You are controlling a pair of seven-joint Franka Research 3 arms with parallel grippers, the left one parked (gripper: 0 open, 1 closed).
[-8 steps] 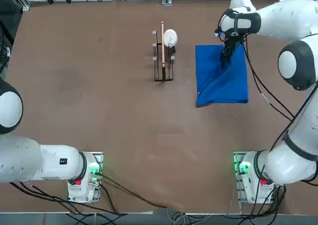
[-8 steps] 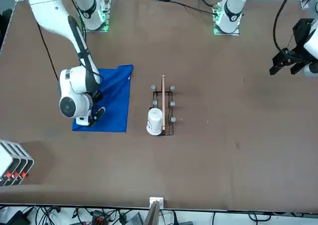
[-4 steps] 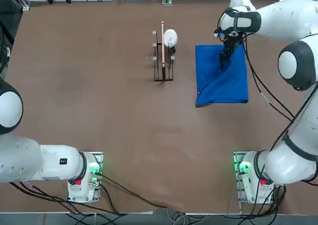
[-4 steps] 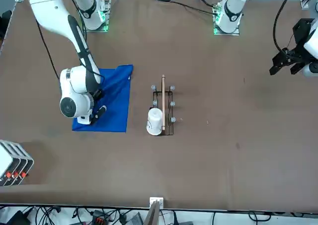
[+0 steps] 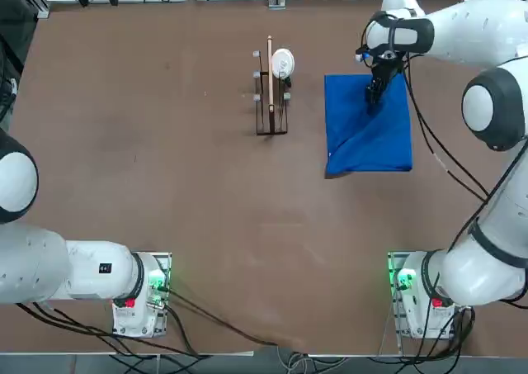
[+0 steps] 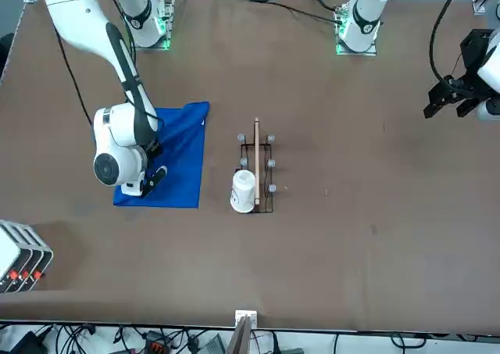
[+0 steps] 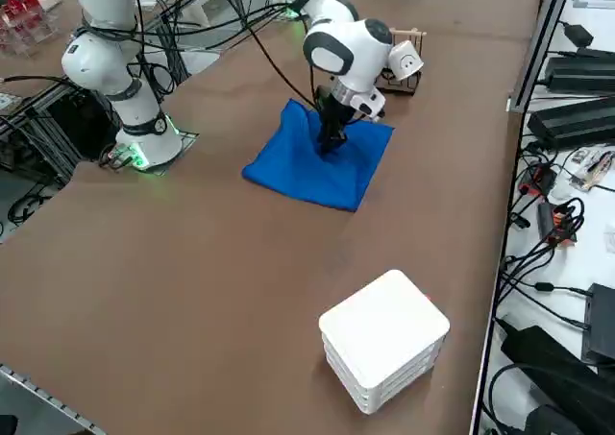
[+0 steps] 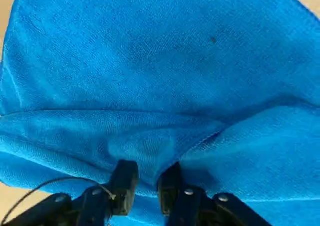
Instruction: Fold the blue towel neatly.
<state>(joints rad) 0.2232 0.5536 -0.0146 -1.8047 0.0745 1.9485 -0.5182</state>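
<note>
A white cup is at the black wire rack [image 6: 266, 190]; the blue cloth towel [image 5: 351, 143] runs lengthwise away from the robot, the right gripper [image 8: 148, 183] parted over it.

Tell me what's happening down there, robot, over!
Right gripper down at blue towel, fingers apart, cloth bunched between them. Towel flat on table, wrinkled, not neatly folded. Rack off to the left, not in the way.

The right arm has glossy white rounded segments [image 5: 507, 93] with dark grey bands and round white joint caps, loose black cables [image 5: 470, 219], and a black gripper [image 8: 148, 181] with silver screws [image 8: 223, 198].
</note>
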